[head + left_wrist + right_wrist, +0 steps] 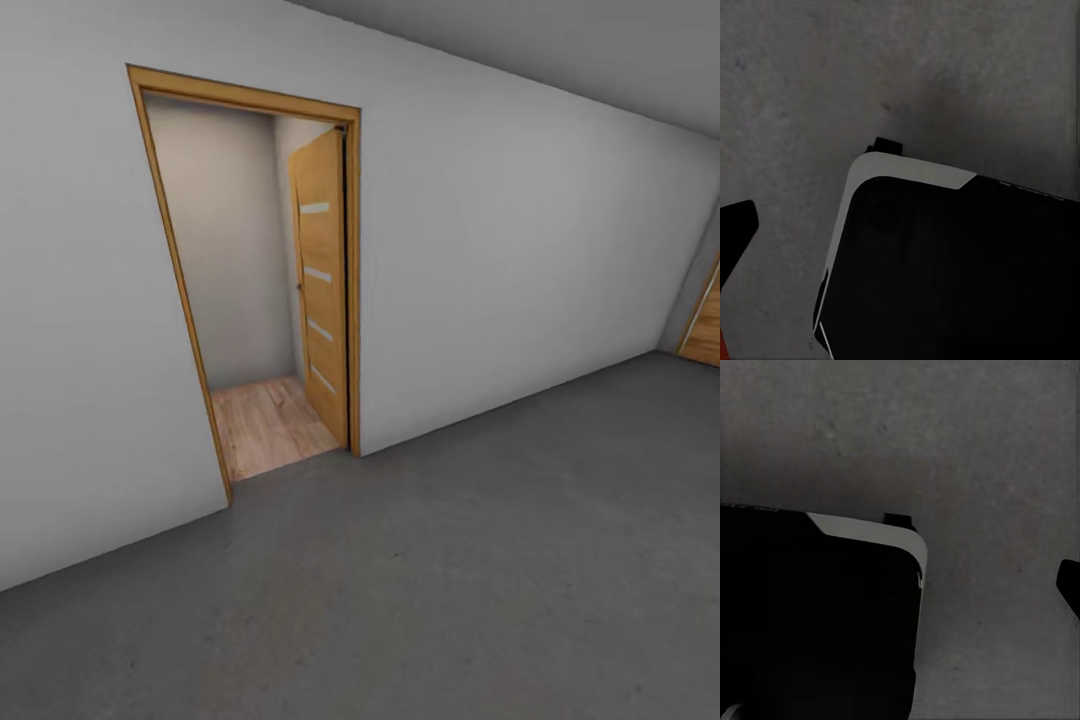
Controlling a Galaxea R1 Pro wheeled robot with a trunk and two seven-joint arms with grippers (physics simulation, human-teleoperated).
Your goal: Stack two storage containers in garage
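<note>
The two storage containers are out of view. I am in the garage, facing a white wall [500,260] over the dark grey concrete floor [450,580]. An open doorway [250,290] in the wall leads to a passage with a light wood plank floor [265,425]. In the left wrist view one dark fingertip [736,225] of my left gripper hangs over the concrete. A red-orange sliver [723,349] sits at that picture's corner, too small to identify. In the right wrist view one dark fingertip [1071,585] of my right gripper shows at the picture's edge.
The wooden door [322,285] is swung inward against the doorway's right side. A second wooden door [706,325] stands at the far right. My black base with white trim [945,270] [817,615] shows in both wrist views.
</note>
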